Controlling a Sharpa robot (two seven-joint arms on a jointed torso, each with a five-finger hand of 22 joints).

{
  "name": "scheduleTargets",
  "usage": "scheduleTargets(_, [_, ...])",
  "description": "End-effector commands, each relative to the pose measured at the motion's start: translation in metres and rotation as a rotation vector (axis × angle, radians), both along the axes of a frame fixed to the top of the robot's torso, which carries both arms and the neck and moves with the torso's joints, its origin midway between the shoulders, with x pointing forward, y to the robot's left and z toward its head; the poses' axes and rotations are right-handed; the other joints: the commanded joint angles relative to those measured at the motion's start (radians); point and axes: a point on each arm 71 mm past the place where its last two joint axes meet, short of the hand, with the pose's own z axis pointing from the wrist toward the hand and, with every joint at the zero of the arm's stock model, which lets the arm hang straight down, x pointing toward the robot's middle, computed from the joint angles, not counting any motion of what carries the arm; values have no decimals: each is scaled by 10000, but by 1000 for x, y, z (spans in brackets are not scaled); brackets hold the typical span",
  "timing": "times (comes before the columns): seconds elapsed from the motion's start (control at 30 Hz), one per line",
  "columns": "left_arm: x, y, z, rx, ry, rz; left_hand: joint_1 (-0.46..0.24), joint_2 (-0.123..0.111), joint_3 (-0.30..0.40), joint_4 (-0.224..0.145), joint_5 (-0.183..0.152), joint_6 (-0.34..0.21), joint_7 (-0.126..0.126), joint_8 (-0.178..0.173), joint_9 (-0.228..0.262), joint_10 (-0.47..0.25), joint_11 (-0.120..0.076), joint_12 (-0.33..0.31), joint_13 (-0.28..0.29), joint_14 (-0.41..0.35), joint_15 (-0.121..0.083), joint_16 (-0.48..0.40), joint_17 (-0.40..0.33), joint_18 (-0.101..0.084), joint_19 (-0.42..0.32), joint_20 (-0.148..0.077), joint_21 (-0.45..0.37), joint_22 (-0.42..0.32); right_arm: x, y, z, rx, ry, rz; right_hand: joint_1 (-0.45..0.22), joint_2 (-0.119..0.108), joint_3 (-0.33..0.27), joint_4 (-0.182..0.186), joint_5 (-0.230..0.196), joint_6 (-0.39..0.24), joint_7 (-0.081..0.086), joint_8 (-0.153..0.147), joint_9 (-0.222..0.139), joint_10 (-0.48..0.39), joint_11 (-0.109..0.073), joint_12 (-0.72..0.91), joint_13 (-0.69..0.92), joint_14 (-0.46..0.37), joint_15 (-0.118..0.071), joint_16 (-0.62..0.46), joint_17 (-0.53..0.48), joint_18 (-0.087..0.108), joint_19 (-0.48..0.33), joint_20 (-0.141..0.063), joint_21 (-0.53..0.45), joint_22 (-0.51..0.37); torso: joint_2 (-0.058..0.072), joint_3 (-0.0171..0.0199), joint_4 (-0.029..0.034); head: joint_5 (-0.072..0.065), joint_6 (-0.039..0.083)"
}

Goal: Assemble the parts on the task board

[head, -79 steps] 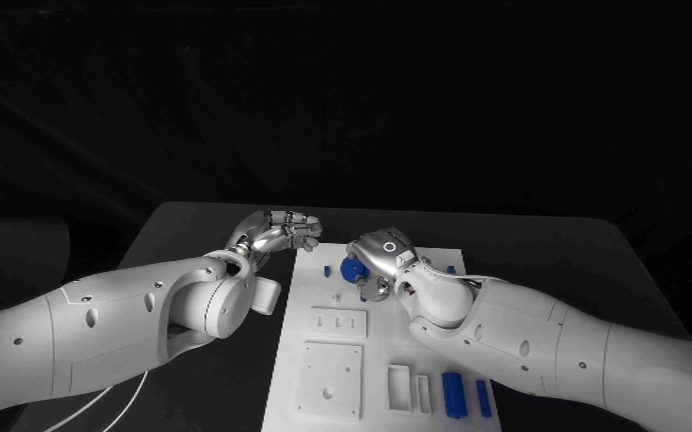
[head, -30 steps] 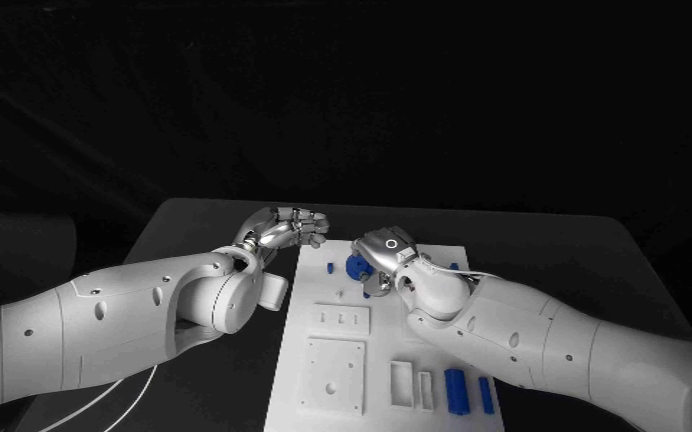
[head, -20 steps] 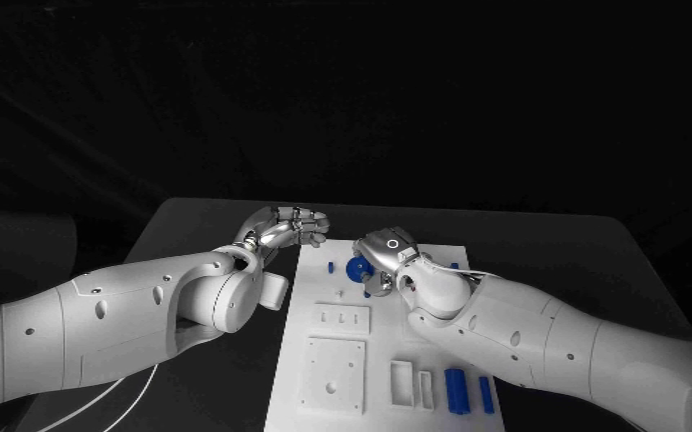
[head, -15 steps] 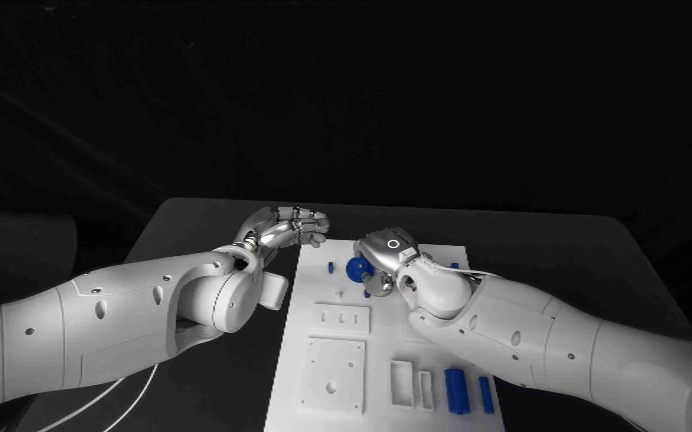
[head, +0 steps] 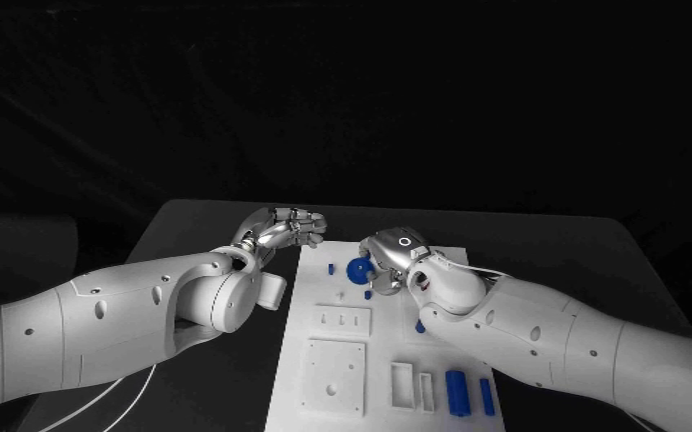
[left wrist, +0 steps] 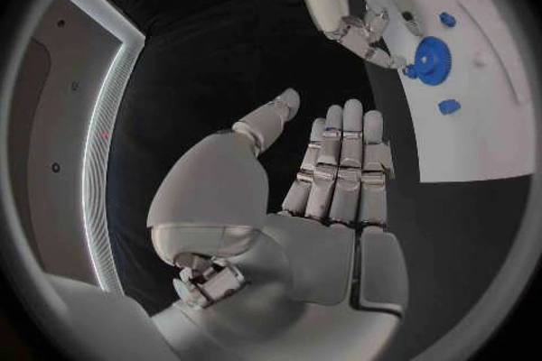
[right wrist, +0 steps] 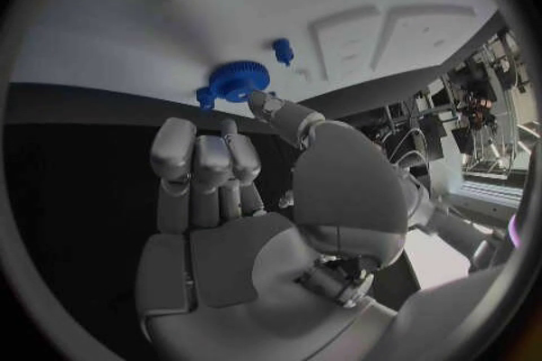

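The table (head: pixel 577 242) is dark, and the white board (head: pixel 325 347) lies along its middle, reaching from near the two hands down toward the robot.

The left arm (head: pixel 130 317) comes in beside the board's left edge. Its hand (head: pixel 289 227) hangs over the bare table just off the board's far left corner. In the left wrist view that hand (left wrist: pixel 328 171) holds nothing, its fingers straight and side by side with the thumb set apart.

The right arm (head: pixel 548 342) lies across the board's right side. Its hand (head: pixel 392 252) is at the board's far end, right against the gear (head: pixel 359 270). In the right wrist view the hand (right wrist: pixel 243 171) has its fingers curled in, and one fingertip (right wrist: pixel 262 101) touches the gear's (right wrist: pixel 234 81) rim. Whether it grips the gear or only touches it, I cannot tell.

The gear is blue, toothed, and sits on the board's far part. A small blue peg (head: pixel 330 269) stands just left of it, and another small blue piece (head: pixel 366 294) lies just nearer the robot.

Raised white blocks sit on the board: a small one with holes (head: pixel 339 323) in the middle and a larger square one (head: pixel 332 380) below it. At the near right are two narrow slots (head: pixel 410 387), and beside them two blue bars (head: pixel 467 393) lying side by side.
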Motion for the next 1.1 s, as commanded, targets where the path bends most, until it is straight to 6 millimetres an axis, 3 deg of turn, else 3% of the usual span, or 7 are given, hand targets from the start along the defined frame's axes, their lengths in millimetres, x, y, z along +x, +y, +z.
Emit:
scheduleTargets(0.03, [1, 2, 1, -86, -61, -57, -97, -26, 53, -13, 18, -22, -4, -41, 15, -38, 7, -48, 3, 0, 20, -46, 11, 152, -61, 12, 34, 217, -1, -2, 15, 2024, 601, 804, -109, 80, -195, -42, 168, -138, 10, -6, 25, -131, 12, -65, -40, 1, 66, -57, 17, 1009, -25, -59, 19, 106, -12, 15, -36, 4, 51])
scheduleTargets(0.17, [1, 6, 1, -68, -73, 16, -97, -26, 55, -15, 19, -23, -4, -42, 15, -39, 7, -49, 3, 0, 20, -48, 13, 153, -62, 12, 35, 217, 1, -16, 35, 2964, 460, 941, -250, 228, -563, -196, 455, -261, 36, -10, 51, -339, 36, -179, -114, -21, 92, -130, 34, 1009, -100, -76, -24, 105, -16, 27, -44, -1, 102])
scheduleTargets(0.37, [4, 9, 1, -41, -83, 83, -97, -27, 57, -18, 20, -24, -4, -42, 16, -42, 7, -50, 2, 0, 19, -50, 15, 154, -63, 11, 36, 217, 7, -50, 49, 3255, 604, 411, -338, 316, -856, -350, 618, -264, 74, 34, 91, -370, 69, -157, -105, -14, 121, -156, 64, 1009, -124, -95, -35, 109, -71, 82, -114, -2, 134])
scheduleTargets(0.7, [6, 14, 0, -34, -70, 99, -96, -12, 66, -18, 23, -25, -4, -42, 18, -45, 7, -50, 1, 3, 19, -53, 21, 155, -64, 11, 40, 217, 14, -107, 48, 2872, 1112, -316, -23, 652, -675, -714, 1253, -222, 103, 90, 130, -404, 100, -146, -117, -15, 152, -197, 109, 1009, -175, -105, -60, 115, -187, 237, -275, 134, 104])
scheduleTargets(0.8, [6, 14, -1, -50, -60, 53, -96, -7, 68, -18, 23, -25, -4, -42, 18, -48, 7, -52, 1, 4, 18, -53, 22, 155, -64, 11, 41, 217, 17, -122, 46, 3033, 1429, -357, -62, 632, -685, -733, 1235, -180, 107, 115, 141, -408, 104, -145, -120, -14, 157, -201, 115, 1009, -175, -92, -54, 120, -205, 249, -297, 101, 111])
scheduleTargets(1.03, [6, 13, -1, -95, -21, -164, -107, 29, 74, -13, 19, -4, -11, -29, 28, -7, 1, -29, 11, 14, 16, -56, 34, 155, -67, 11, 47, 217, 23, -151, 40, 3626, 2298, -460, -382, 599, -1089, -800, 1093, -2, 169, 221, 193, -498, 165, -204, -172, -13, 215, -213, 130, 1009, -196, -54, -23, 143, -239, 346, -353, -36, 93])
scheduleTargets(1.1, [5, 12, -2, -107, -9, -211, -107, 29, 74, -13, 19, -4, -11, -29, 28, -7, 1, -29, 11, 14, 16, -56, 34, 155, -67, 11, 47, 217, 25, -157, 39, 3696, 2413, -529, -382, 599, -1089, -800, 1093, -2, 169, 221, 193, -498, 165, -204, -172, -13, 215, -213, 130, 1009, -196, -54, -23, 143, -239, 337, -356, -117, 97])
